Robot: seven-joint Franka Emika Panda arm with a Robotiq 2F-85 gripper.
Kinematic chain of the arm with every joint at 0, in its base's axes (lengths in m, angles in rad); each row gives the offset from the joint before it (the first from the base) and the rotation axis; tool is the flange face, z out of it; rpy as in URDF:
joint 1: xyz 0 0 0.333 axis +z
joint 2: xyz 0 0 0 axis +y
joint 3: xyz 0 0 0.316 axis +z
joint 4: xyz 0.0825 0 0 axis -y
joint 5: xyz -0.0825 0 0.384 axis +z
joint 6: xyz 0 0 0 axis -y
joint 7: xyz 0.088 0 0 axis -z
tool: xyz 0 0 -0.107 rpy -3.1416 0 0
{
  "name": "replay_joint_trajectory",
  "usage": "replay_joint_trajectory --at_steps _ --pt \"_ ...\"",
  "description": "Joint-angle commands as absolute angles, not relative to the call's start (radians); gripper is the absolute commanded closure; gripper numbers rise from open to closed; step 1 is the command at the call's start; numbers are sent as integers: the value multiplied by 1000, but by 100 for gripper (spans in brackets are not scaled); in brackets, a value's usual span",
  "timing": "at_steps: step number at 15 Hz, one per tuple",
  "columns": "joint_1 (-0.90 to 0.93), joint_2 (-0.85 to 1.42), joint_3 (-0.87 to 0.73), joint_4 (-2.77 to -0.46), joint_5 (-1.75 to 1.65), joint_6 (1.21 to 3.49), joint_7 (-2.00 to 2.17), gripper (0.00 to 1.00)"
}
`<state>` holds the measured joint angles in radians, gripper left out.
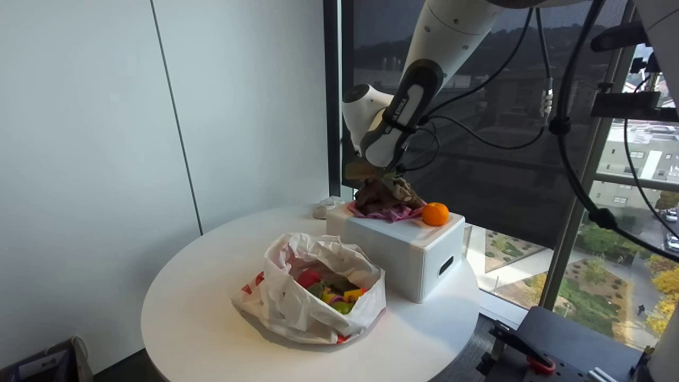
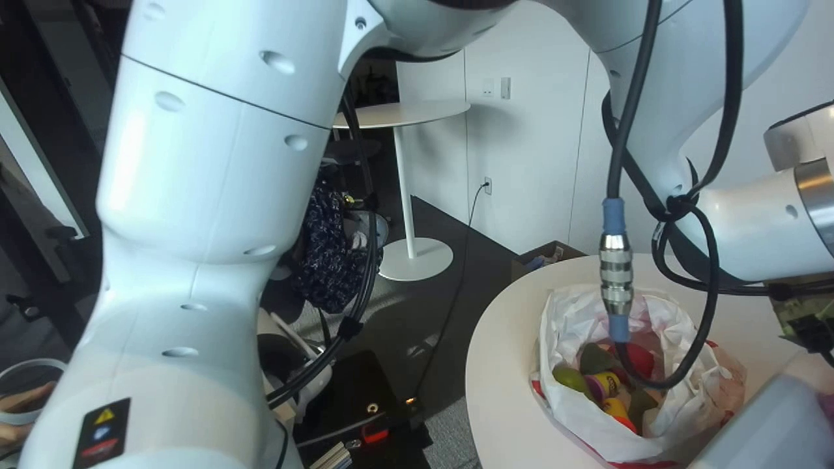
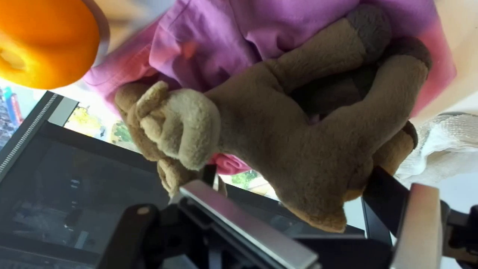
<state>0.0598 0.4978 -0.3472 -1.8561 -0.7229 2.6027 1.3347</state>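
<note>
Toy (image 3: 280,130), brown and plush, lies on purple cloth (image 3: 209,33) atop the white box (image 1: 376,254), just ahead of the wide-spread pincer (image 3: 297,183), its long axis slanting across the opening.

Apparently an office: a tall, shaded window (image 1: 493,191) beside the round worktop (image 1: 201,297) overlooks buildings (image 1: 618,164). Well apart from that worktop stands a pedestal table (image 2: 397,116).

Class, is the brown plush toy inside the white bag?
No, the brown plush toy lies outside, on purple cloth atop the white box.
</note>
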Motion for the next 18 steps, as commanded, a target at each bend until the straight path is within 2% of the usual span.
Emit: replay_joint_trajectory --at_steps 1,3,4,5,6,9,14,18 --pt "26 557 -321 -1805 -696 2656 1325 0" --pt "30 575 -326 -1803 -699 2676 1323 0" --pt "28 579 -322 -1808 -692 2685 1312 25" --pt "27 575 -319 -1820 -685 2696 1307 26" --pt "29 573 -320 -1827 -682 2700 1310 32" --pt "56 552 -344 -1860 -711 2708 1333 58" --pt "69 480 -340 -1942 -706 2681 1325 92" --pt "181 303 -438 -2066 -929 2623 1456 90"
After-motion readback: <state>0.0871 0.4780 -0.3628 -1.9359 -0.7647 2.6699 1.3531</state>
